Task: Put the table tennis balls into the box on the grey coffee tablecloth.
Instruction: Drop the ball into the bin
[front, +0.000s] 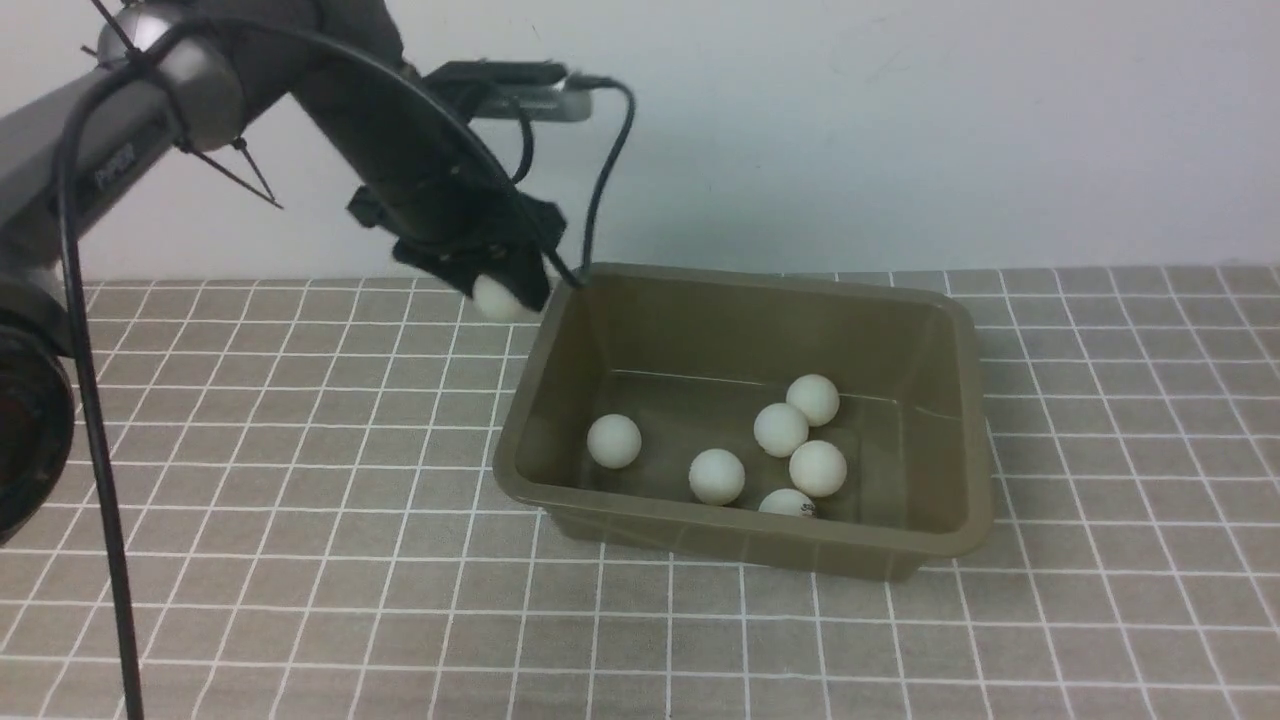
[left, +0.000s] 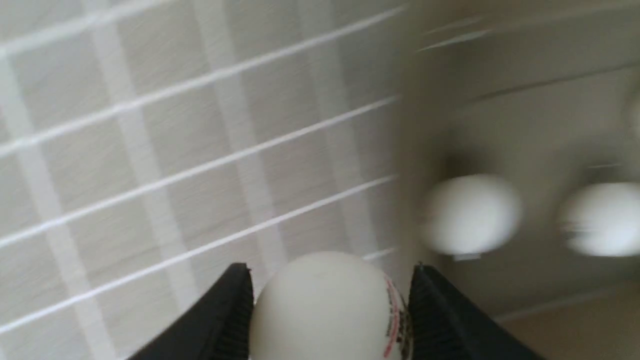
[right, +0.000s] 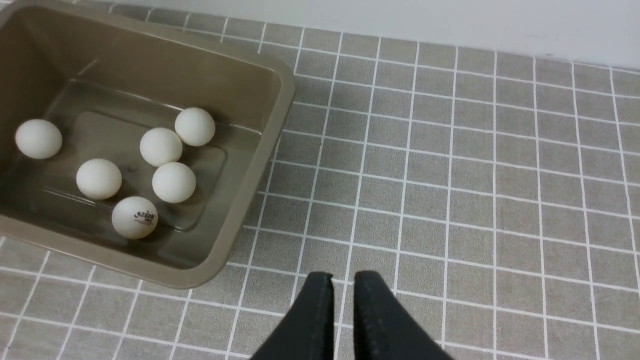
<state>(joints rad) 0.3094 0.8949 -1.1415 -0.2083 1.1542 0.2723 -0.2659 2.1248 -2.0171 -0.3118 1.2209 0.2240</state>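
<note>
In the front view the left arm reaches in from the upper left. The left gripper is clamped on one white ball, the held ball, which hangs just outside the far left corner of the box. A black cable loops down from the wrist and ends right by that corner's rim. The box sits on the grey coffee tablecloth, with a pale wall behind. Six table tennis balls lie inside, four clustered toward the right and two apart on the left. The right arm is out of this view.

The left wrist view is blurred. The held ball sits pinched between the two black fingers, with red and dark print on one side. Beyond it are the cloth's grid and the box wall, and two smeared balls show inside.

In the right wrist view the right gripper hangs over bare cloth beside the box. Its fingers are drawn almost together with nothing between them. All six balls show in the box, and the nearest one bears a dark logo.
</note>
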